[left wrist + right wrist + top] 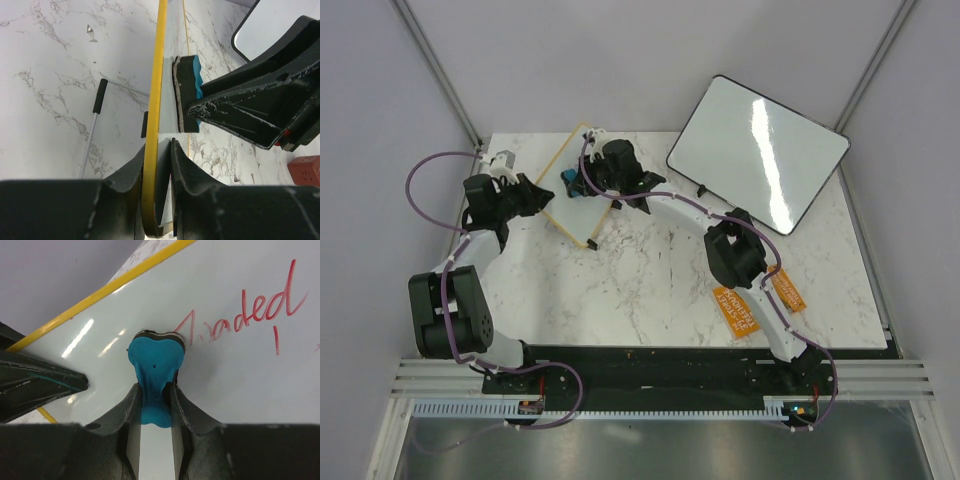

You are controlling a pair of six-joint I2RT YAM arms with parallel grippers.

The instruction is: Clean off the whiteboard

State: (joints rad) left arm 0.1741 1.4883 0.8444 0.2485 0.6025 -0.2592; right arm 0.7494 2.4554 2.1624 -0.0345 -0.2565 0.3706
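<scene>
Currently at rear left of marble table [650, 290]: whiteboard [570, 215] [240, 370] [155, 100], clamped on its yellow frame by closed left gripper [535, 195] [157, 150]; pressed on its white face, just beside red writing [250, 310], blue eraser [155, 357] [568, 180] [192, 95] pinched in right gripper [585, 180] [155, 390]; partly covering it from above, both grippers; well apart at rear right, larger black-framed board [750, 150].

We see a small whiteboard [575, 212] with a thin yellow frame [160, 60], rounded corners and a glossy white face [240, 375]. It sits left of the black-framed board [760, 150], near it but apart, and turned at an angle to it. Red writing [250, 312] runs across the face, partly wiped at its start; the stretch between it and the yellow edge is clean. The left jaws pinch one framed edge, and an eraser [155, 357] presses on the face at the writing's start.
</scene>
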